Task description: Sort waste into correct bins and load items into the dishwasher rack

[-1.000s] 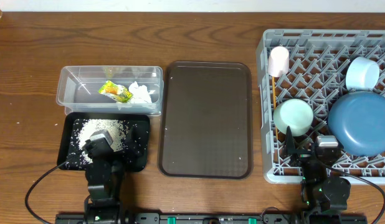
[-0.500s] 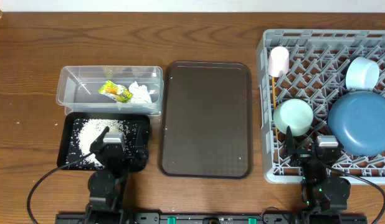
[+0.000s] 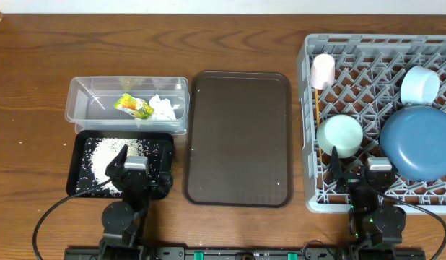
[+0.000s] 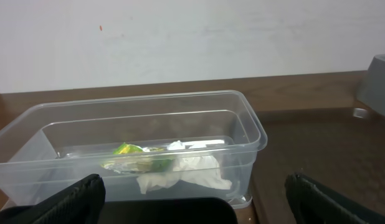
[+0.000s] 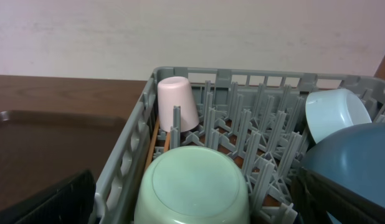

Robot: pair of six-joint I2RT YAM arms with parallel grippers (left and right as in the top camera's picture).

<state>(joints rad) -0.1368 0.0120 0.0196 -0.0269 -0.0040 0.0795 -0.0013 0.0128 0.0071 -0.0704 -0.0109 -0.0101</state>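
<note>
The clear tub (image 3: 86,108) holds the white tissue (image 3: 164,108) and the yellow-green wrapper (image 3: 133,106); both show in the left wrist view, tissue (image 4: 186,173), wrapper (image 4: 135,155). The black tray (image 3: 86,189) holds rice (image 3: 107,150). My left gripper (image 3: 142,169) is open and empty above the tray. The grey rack (image 3: 313,193) holds the pink cup (image 3: 322,71), pale blue cup (image 3: 419,84), blue plate (image 3: 418,142), mint bowl (image 3: 339,134) and chopsticks (image 3: 318,115). My right gripper (image 3: 356,172) is open and empty at the rack's front, just before the bowl (image 5: 192,186).
The large dark brown serving tray (image 3: 239,137) lies bare between the bins and the rack. The wall runs along the table's far edge.
My left gripper has risen over the black tray and moved a little right. The right arm has not moved.
</note>
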